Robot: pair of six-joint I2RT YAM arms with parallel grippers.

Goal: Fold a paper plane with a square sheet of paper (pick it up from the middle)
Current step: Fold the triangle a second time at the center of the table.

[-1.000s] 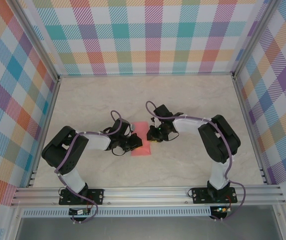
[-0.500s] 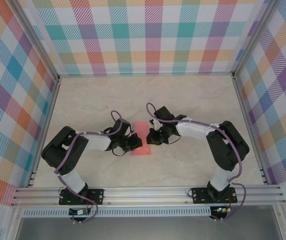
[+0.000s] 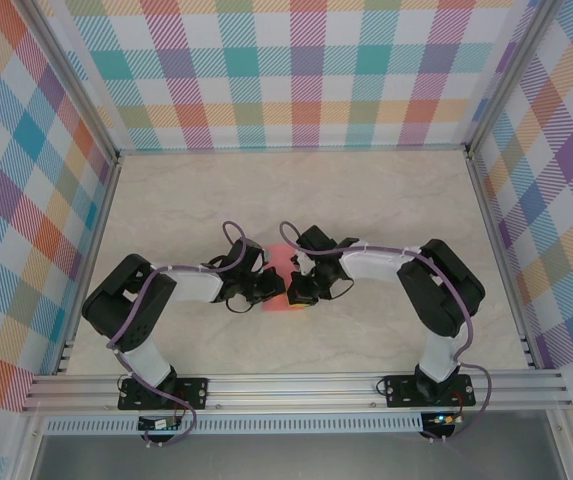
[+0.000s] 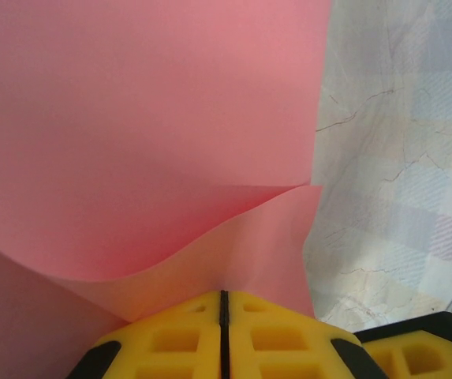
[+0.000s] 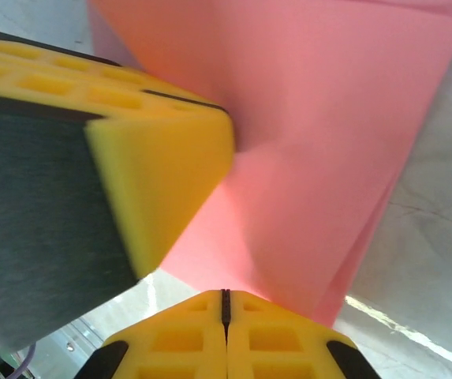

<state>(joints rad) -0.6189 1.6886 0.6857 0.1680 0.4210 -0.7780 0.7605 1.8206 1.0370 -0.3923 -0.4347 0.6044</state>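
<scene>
The square sheet of paper (image 3: 284,261) is salmon pink, and only a small part of it shows between the two grippers at mid-table. My left gripper (image 3: 277,293) is shut on one edge of the sheet (image 4: 147,118). In the left wrist view its yellow jaws (image 4: 224,295) meet with the paper pinched, and the sheet curls into two layers above them. My right gripper (image 3: 295,293) is shut on the same sheet (image 5: 328,158), with its jaws (image 5: 226,295) closed on the lower edge. A yellow finger (image 5: 162,158) of the left gripper stands close at the left. The paper plane is out of view.
The marble-patterned table (image 3: 266,195) stretches far and to both sides of the grippers. Plaid walls (image 3: 296,70) enclose it on three sides. An aluminium rail (image 3: 286,385) carrying the arm bases runs along the near edge.
My right gripper has moved left and nearer, up against the left gripper, and has closed on the paper. Less of the sheet now shows flat on the table. The left gripper has stayed put.
</scene>
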